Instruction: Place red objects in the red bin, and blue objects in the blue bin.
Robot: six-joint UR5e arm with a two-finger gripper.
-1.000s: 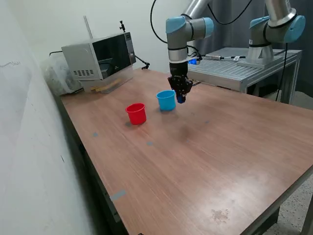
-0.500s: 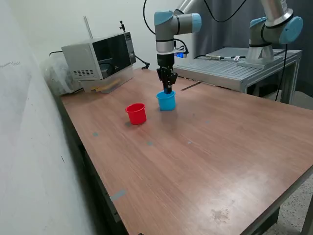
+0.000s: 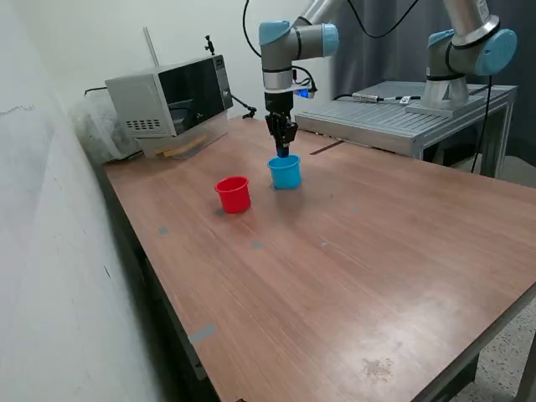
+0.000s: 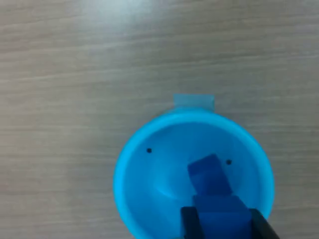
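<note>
One dark blue cube (image 4: 208, 174) already lies inside the light blue cup (image 4: 144, 199). Directly above it, the gripper (image 4: 222, 221) grips a second blue cube (image 4: 222, 215) between closed fingers, not yet released. No cubes remain on the table (image 3: 352, 268), and the red cup (image 3: 234, 194) hides its contents

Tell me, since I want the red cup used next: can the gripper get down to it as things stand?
Probably yes. The red cup stands upright on bare table, apart from the blue cup, nothing above it. The gripper hangs over the blue cup, its fingers around a blue cube.

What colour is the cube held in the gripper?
Dark blue cube; the wrist view shows it best.
</note>
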